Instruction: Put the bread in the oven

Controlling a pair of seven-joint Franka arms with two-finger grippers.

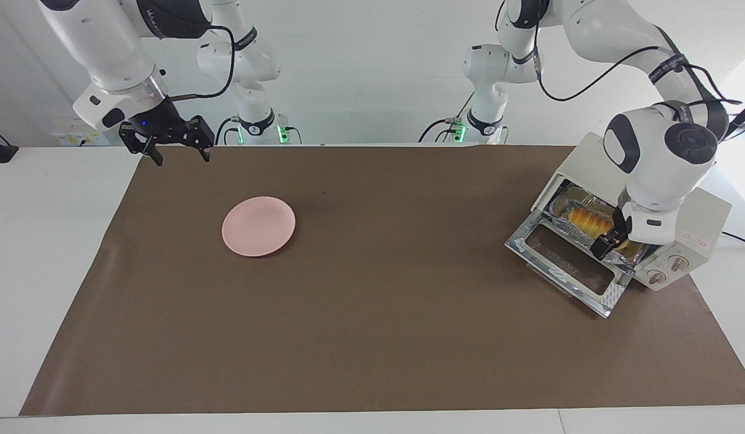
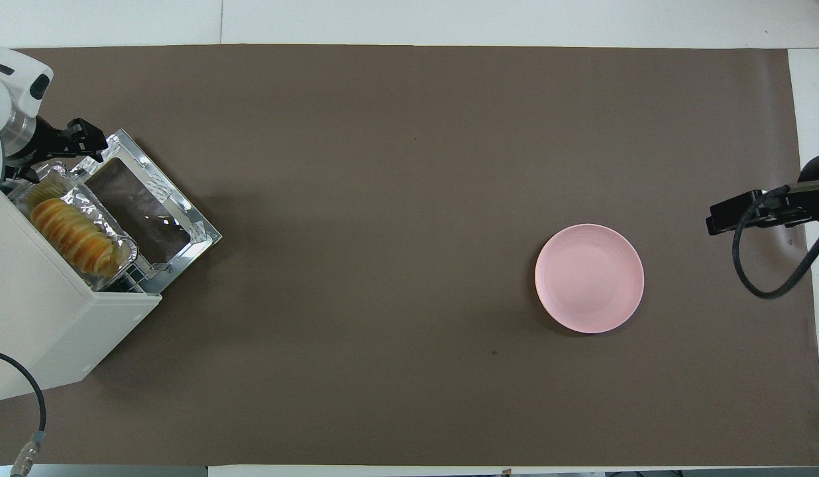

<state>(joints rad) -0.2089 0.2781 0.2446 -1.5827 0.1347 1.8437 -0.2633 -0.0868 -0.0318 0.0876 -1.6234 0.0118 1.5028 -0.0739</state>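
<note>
The cream-white oven (image 1: 698,229) stands at the left arm's end of the table with its glass door (image 1: 565,265) dropped open. The golden ridged bread (image 1: 586,218) lies in a crinkled foil tray (image 1: 566,194) in the oven's mouth; it also shows in the overhead view (image 2: 71,235). My left gripper (image 1: 609,243) is at the tray's end by the knobs, just over the open door, close to the bread's end. My right gripper (image 1: 167,143) hangs open and empty over the mat's edge at the right arm's end, waiting.
A round pink plate (image 1: 258,226) lies empty on the brown mat (image 1: 372,337) toward the right arm's end. The oven's open door (image 2: 144,205) juts out over the mat. The oven's cable (image 2: 25,391) trails off by its rear.
</note>
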